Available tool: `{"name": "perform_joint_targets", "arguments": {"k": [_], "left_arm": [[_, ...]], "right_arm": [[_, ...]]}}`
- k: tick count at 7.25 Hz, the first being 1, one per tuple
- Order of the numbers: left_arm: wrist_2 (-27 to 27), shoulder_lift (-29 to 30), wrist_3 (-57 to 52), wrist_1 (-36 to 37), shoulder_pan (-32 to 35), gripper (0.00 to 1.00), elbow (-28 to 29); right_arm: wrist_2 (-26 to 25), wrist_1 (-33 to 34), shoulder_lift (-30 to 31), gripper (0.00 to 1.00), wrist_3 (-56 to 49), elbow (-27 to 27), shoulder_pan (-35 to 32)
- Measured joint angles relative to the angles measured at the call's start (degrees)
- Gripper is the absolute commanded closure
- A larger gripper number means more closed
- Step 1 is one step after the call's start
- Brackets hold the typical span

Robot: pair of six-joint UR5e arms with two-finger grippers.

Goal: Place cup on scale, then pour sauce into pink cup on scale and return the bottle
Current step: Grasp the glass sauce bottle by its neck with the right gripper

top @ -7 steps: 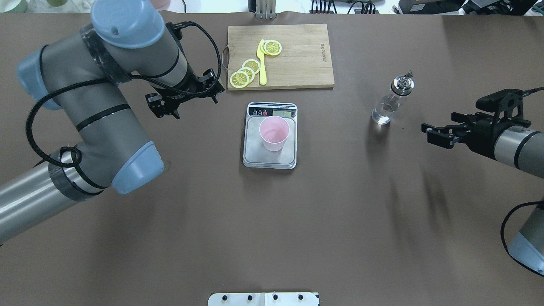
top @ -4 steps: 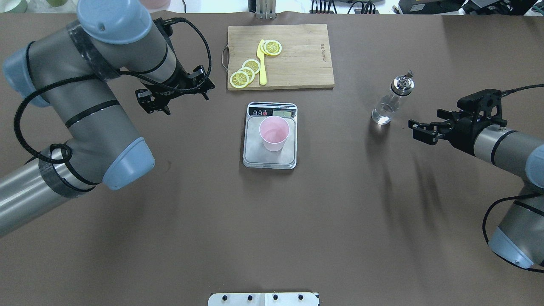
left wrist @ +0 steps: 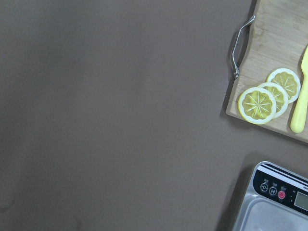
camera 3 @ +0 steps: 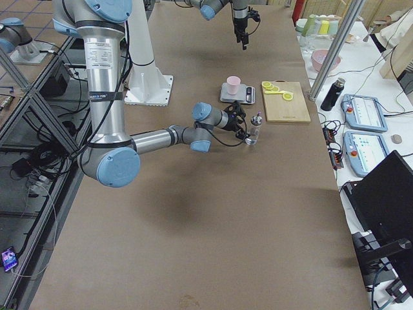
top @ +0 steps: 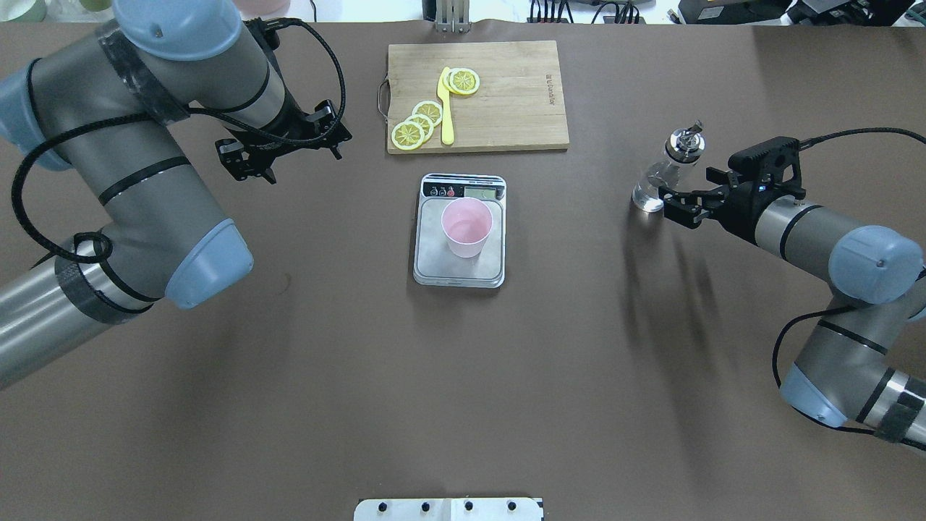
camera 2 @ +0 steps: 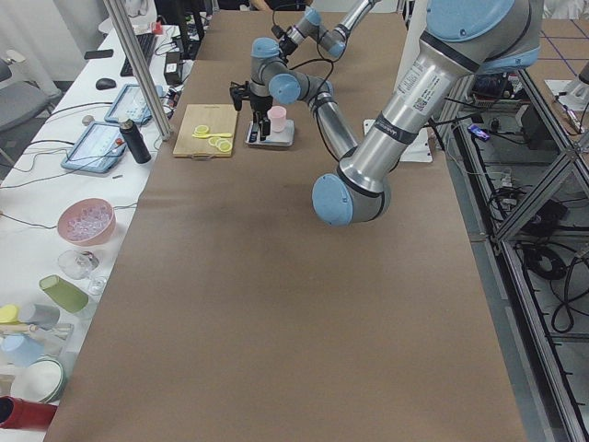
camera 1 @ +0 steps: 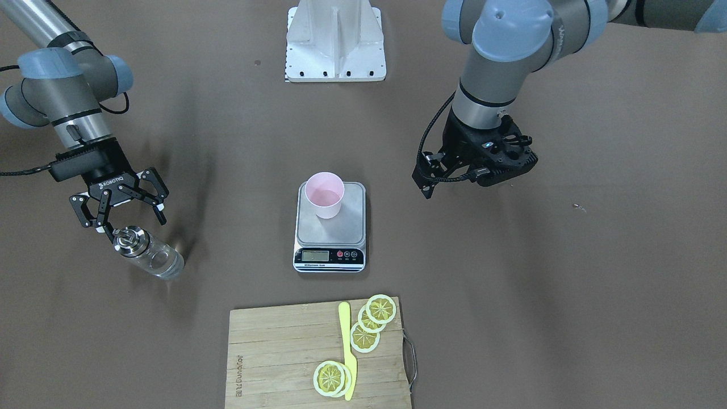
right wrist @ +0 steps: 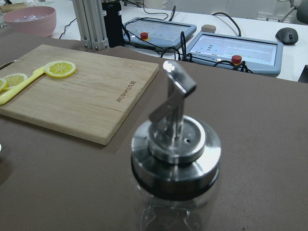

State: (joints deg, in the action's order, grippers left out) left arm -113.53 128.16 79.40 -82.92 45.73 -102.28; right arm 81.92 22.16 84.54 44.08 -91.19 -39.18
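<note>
The pink cup [top: 466,228] stands upright on the scale [top: 432,269] at the table's middle; it also shows in the front view [camera 1: 324,195]. The glass bottle [top: 660,182] with its metal cap and spout stands upright at the right. It holds clear sauce. My right gripper [top: 671,205] is open and level with the bottle, right next to it, its fingers not closed on it [camera 1: 122,222]. The right wrist view shows the bottle's cap [right wrist: 175,151] very close. My left gripper [top: 304,166] is open, empty, and left of the cutting board, away from the scale.
A wooden cutting board [top: 514,101] lies behind the scale, with lemon slices [top: 416,126] and a yellow knife [top: 446,108] on it. A white mount plate [top: 448,509] sits at the near edge. Bare brown table lies between the scale and the bottle.
My right gripper has moved left, from well short of the bottle to right beside it. My left gripper has moved left, farther from the scale.
</note>
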Motion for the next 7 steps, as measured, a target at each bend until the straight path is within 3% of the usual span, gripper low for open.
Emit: {"name": "perform_joint_targets", "arguments": {"k": [7], "left_arm": [[0.1, 0.1, -0.9, -0.1, 0.2, 0.01, 1.6]], "right_arm": [[-2.7, 0.0, -5.2, 0.11, -0.6, 5.6, 0.1]]}}
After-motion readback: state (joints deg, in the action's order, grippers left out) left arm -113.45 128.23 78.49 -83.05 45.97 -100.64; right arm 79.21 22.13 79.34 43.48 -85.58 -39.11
